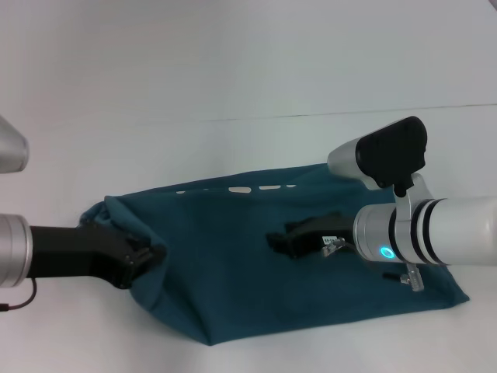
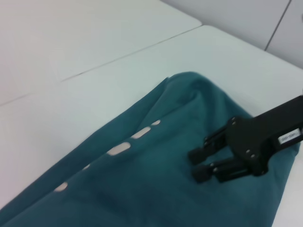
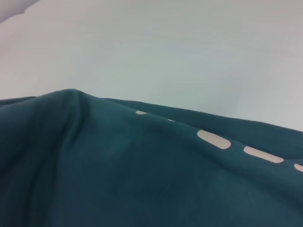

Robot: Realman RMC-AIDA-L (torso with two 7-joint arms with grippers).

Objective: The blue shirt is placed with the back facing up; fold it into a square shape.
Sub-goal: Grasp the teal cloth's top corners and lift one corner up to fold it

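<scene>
The blue shirt (image 1: 256, 287) lies on the white table (image 1: 233, 78), partly folded. Bits of cream lettering (image 1: 237, 189) peek out along its far edge. My left gripper (image 1: 144, 260) is at the shirt's left end, shut on a bunched, raised fold of fabric (image 1: 116, 214) that drapes over its fingers. My right gripper (image 1: 276, 241) is over the middle of the shirt. In the left wrist view the right gripper (image 2: 195, 165) has its two black fingers a little apart, with nothing between them. The right wrist view shows only the shirt (image 3: 118, 175), its lettering (image 3: 213, 139) and the table.
White table surface surrounds the shirt on all sides, with a seam line (image 1: 349, 113) running across the far part. The right arm's silver and black wrist (image 1: 404, 233) hangs over the shirt's right half.
</scene>
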